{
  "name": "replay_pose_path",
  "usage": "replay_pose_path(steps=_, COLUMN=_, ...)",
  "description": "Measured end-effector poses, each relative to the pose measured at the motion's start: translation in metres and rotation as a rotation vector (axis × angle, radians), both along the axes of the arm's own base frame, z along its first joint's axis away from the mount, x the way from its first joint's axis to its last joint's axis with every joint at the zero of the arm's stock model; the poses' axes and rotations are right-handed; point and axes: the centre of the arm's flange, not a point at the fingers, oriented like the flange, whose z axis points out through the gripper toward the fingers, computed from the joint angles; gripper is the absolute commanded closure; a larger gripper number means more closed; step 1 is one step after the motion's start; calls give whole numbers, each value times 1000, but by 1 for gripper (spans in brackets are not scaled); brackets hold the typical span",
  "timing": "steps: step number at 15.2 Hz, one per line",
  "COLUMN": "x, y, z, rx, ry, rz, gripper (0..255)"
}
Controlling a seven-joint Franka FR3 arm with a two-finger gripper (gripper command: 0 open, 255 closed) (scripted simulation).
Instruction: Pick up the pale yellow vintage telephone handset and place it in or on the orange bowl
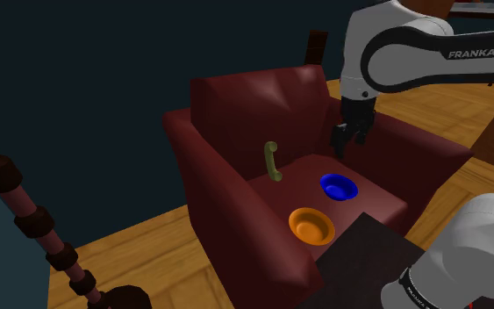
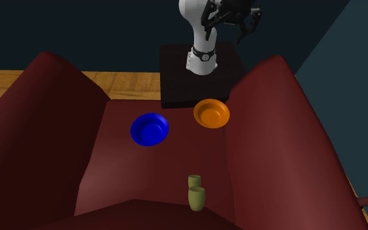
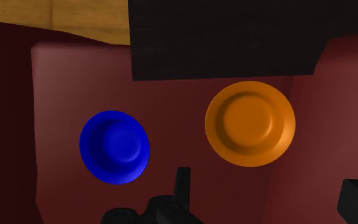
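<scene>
Dark red armchair (image 1: 236, 114) on a wooden floor (image 1: 148, 255), with dark teal walls behind. The handset (image 1: 273, 162) stands upright at the back of the seat, well apart from the orange bowl (image 1: 311, 226) at the front edge. A blue bowl (image 1: 339, 186) sits beside it. The claw (image 1: 348, 140) hangs above the bowls, released and empty. The black stand (image 2: 176, 72) abuts the seat's front.

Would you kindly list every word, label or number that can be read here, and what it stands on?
"FRANKA EM", white on the dark band of the arm, cut off at the shoulder view's right edge.
Small white marks on the arm's lower dark ring: too small to read.
None on the handset, orange bowl, blue bowl or armchair.
</scene>
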Motion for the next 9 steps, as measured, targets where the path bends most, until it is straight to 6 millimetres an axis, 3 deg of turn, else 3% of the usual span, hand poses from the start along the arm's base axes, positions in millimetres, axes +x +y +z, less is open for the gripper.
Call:
replay_pose_path(steps=3, x=21, y=-6, z=-36, rx=-8, ry=-7, rz=13, gripper=0)
replay_pose_path(steps=9, x=72, y=-23, z=-89, rx=-26, ry=-24, rz=38, gripper=0)
